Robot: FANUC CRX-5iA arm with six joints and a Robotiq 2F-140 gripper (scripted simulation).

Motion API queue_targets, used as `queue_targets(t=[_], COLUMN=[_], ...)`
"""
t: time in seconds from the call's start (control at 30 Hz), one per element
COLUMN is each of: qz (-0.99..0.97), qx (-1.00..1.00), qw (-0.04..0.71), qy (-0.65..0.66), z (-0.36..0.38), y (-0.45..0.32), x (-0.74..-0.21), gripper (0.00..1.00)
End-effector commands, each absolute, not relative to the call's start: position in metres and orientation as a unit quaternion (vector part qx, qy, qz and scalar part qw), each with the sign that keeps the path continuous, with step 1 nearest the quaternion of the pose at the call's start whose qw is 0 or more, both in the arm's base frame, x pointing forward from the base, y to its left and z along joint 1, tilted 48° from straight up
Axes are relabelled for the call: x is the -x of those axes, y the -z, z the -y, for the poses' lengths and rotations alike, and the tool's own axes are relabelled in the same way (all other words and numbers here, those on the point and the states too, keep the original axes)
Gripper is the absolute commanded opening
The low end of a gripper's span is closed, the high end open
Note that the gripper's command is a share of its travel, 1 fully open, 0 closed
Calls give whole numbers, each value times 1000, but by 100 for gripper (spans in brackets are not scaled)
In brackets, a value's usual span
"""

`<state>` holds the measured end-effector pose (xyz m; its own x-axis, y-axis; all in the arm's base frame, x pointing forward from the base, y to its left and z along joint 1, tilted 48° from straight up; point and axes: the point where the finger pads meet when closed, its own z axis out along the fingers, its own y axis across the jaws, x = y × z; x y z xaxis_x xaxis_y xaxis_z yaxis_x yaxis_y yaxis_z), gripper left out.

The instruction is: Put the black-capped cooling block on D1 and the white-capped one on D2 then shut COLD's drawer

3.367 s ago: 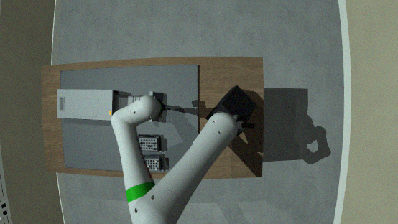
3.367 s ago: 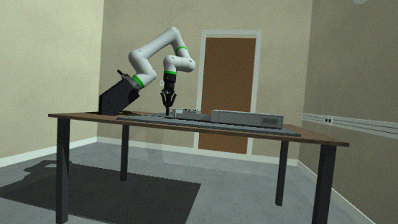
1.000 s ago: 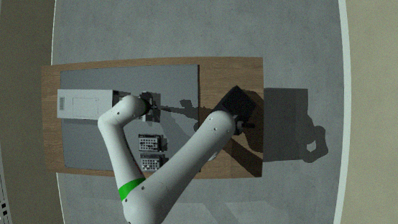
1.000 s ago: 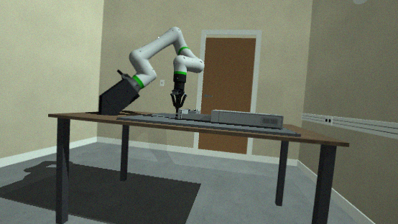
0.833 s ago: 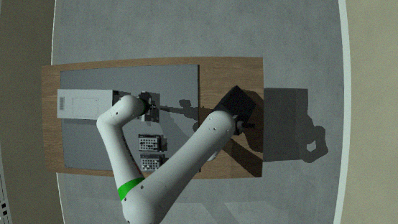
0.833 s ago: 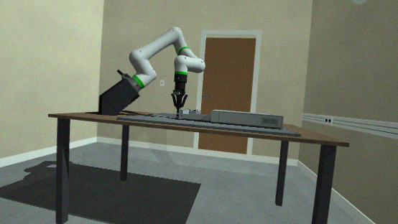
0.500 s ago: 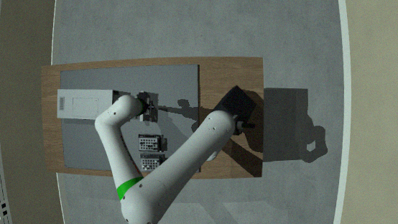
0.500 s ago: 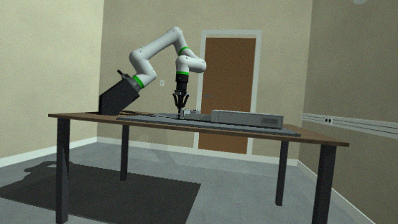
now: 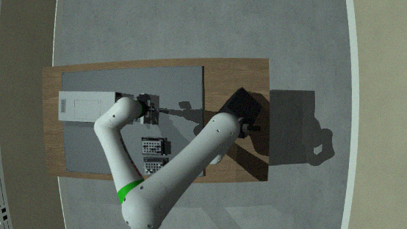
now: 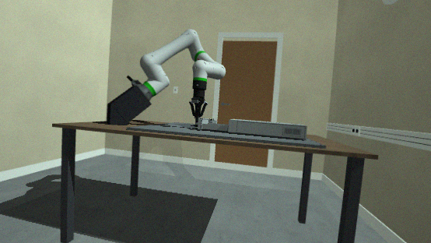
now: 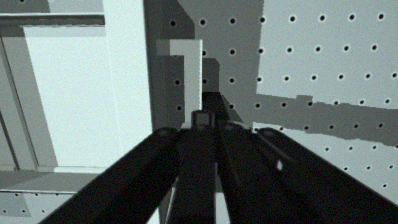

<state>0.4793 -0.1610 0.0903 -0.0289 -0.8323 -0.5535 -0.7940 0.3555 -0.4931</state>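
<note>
Grey-white cooler COLD (image 9: pixel 86 106) (image 10: pixel 268 129), its drawer (image 9: pixel 145 119) (image 10: pixel 215 127) (image 11: pixel 127 100) partly open, with a clenched claw (image 9: pixel 150 109) (image 10: pixel 197 122) (image 11: pixel 210 106) at the handle (image 11: pixel 192 75).

The claw is pointed down, its fingers brought together with nothing grasped, and is placed at the outer side of the pale handle; whether the handle is touched cannot be told. Both cooling blocks are set outside the drawer, side by side on the grey perforated mat (image 9: pixel 176 78) (image 10: pixel 171 128) (image 11: pixel 325 60) over the wooden worktop (image 9: pixel 235 70) (image 10: pixel 93 128): one block (image 9: pixel 151 145) is seen nearer COLD, the other block (image 9: pixel 152 166) beyond it, partly covered by the arm (image 9: pixel 187 161) (image 10: pixel 171 47). Cap colours cannot be made out.
</note>
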Motion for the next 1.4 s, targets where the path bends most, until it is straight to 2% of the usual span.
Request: queue_targets(t=[0.0, 1.37], qz=[-717, -717], qx=[567, 567], qw=[405, 405], qy=[24, 24], z=[163, 180], y=[-92, -116], x=[-482, -521], gripper=[10, 10])
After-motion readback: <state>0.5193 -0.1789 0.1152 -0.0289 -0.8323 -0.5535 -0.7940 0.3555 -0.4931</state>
